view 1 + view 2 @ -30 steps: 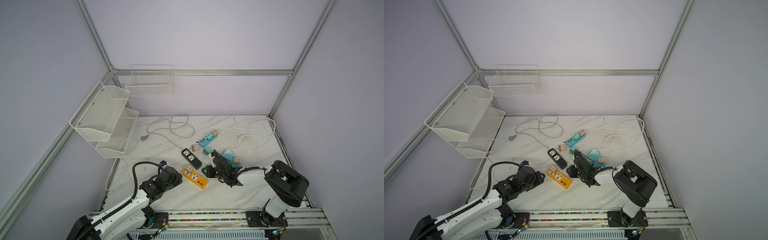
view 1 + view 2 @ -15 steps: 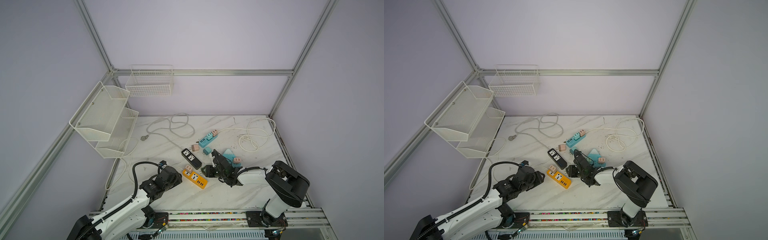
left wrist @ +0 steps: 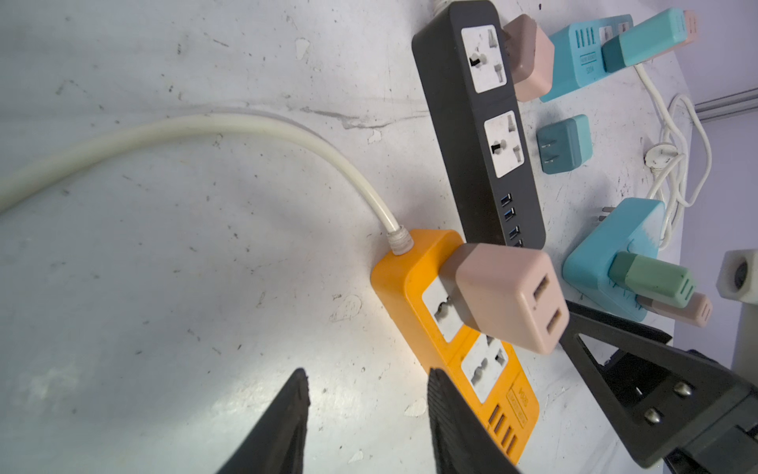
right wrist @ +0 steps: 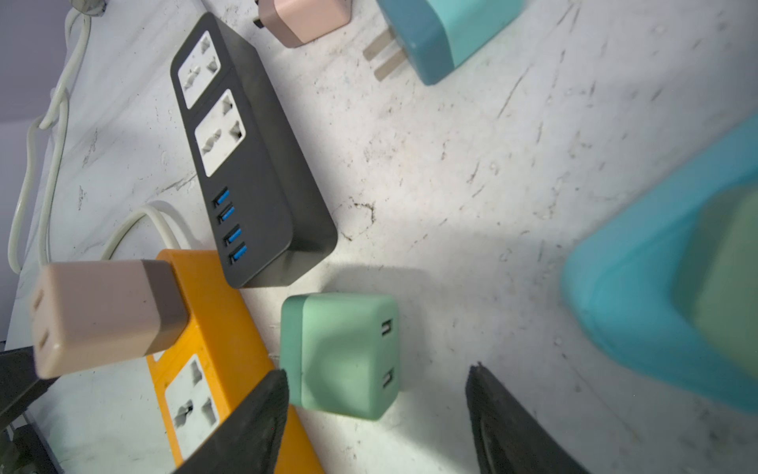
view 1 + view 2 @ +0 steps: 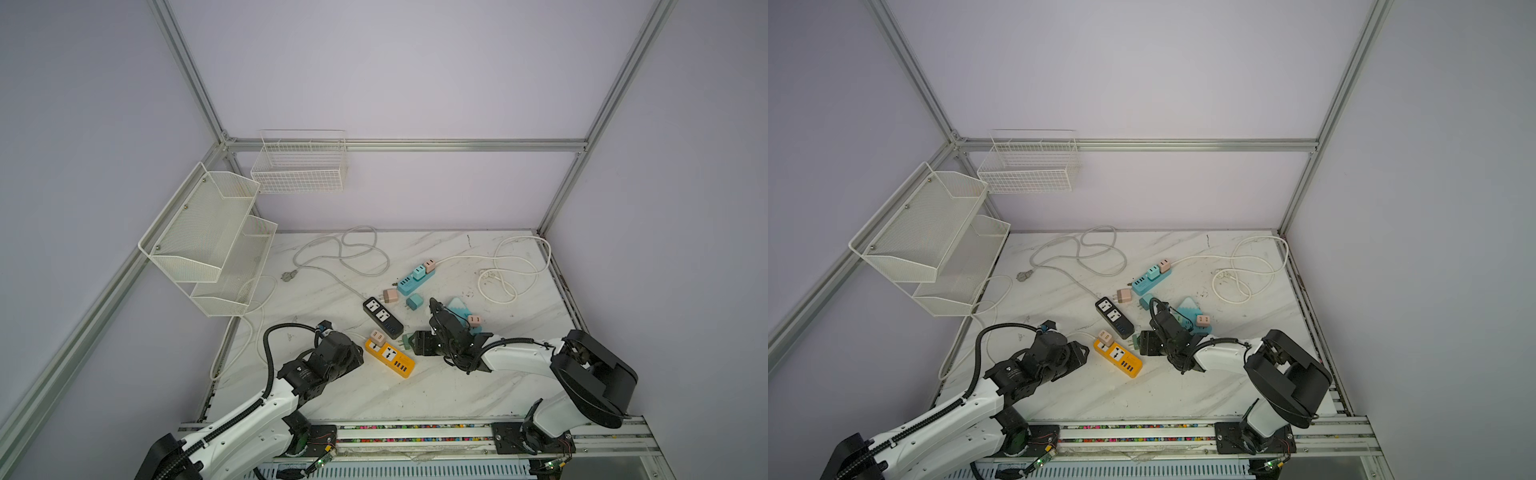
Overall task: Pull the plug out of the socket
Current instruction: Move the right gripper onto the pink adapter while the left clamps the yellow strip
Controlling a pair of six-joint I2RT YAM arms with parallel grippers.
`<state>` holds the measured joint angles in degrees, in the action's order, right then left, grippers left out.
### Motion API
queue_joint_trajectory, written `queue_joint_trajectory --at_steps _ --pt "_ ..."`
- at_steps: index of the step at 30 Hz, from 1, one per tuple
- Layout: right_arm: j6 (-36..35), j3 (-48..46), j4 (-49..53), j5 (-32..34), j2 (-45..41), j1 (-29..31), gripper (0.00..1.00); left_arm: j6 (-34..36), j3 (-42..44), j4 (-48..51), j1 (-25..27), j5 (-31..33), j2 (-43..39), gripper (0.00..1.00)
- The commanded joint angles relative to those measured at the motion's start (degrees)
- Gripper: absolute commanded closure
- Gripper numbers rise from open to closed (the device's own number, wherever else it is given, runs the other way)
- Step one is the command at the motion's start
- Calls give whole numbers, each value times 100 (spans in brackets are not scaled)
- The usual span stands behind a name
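Right gripper (image 4: 377, 371) was low over the table (image 5: 457, 386), jaws apart, nothing clamped. Green plug (image 4: 340, 355) lay flat on the marble in the gap ahead of its fingers (image 4: 250, 418). It sat much closer to one finger; touching or not, couldn't tell. The plug was out of any socket, prongs pointing left toward the orange power strip, two slots showing on one side face. In both top views it sat just right of the orange power strip (image 5: 390, 357), close to the near end of the black power strip (image 5: 382, 316).

Pink plug (image 3: 508, 295) was seated in the orange power strip's far socket, at the end where the white cord (image 3: 246, 123) entered.

Left gripper (image 3: 367, 375) was just left of the orange power strip, jaws partly apart, holding nothing, only table between them. One of its fingers (image 3: 443, 410) was right at the strip's edge; contact unclear.

Farther back, a loose pink plug (image 5: 390, 296) lay against the black power strip's far right side. A loose teal plug (image 5: 414, 302) lay just right of that, and the blue power strip (image 5: 415, 280) lay beyond both. Right of the green plug, a light-blue adapter (image 5: 457, 309) sat partly behind the right arm. A second green plug (image 3: 652, 281) and a small pink plug (image 3: 681, 310) were stuck in it.
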<state>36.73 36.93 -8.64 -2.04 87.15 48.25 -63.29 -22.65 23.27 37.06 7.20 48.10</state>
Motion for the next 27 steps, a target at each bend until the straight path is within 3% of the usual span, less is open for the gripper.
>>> queue_joint_trajectory --at_steps 1,10,21,27 --pt "-224 302 555 248 -236 47 26 184 -178 -104 -70 -50 -89 52" --pt "-809 983 1220 603 -493 571 24 394 -203 -261 -337 -361 1 50" --pt "-1937 1959 1701 580 250 1304 25 371 -55 -1088 -564 -878 380 50" --pt "-2233 2302 1889 732 623 1363 28 308 -55 -1552 -704 -1078 820 50"
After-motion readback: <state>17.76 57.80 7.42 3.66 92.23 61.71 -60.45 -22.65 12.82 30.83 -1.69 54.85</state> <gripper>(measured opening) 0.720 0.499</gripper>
